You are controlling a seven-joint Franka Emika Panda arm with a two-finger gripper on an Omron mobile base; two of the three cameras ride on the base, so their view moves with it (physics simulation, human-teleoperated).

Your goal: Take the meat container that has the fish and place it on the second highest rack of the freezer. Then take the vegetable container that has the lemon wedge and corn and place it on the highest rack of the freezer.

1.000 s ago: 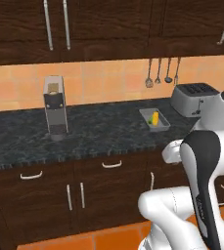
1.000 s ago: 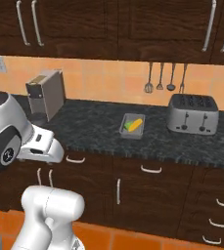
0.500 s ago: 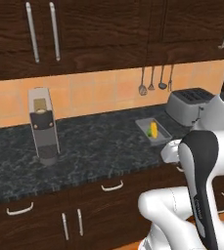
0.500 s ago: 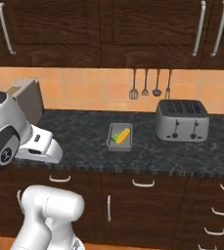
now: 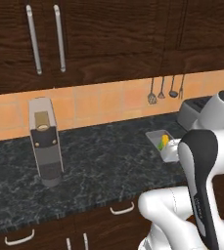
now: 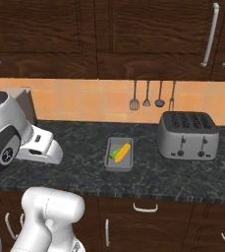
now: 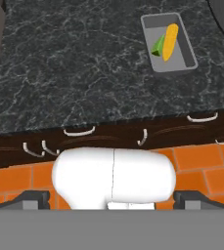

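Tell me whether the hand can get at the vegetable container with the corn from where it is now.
Probably yes. The vegetable container sits open on the counter with nothing over or against it; the toaster stands apart beside it. The open hand is held back over the floor, so it must reach forward.

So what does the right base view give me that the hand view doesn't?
The right base view alone shows the toaster whole, to the right of the tray, the utensils hanging on the backsplash, and the upper cabinets. The hand view alone shows the orange floor tiles below the lower cabinet fronts. Both show the black counter and the vegetable container with the corn and the green lemon wedge in it.
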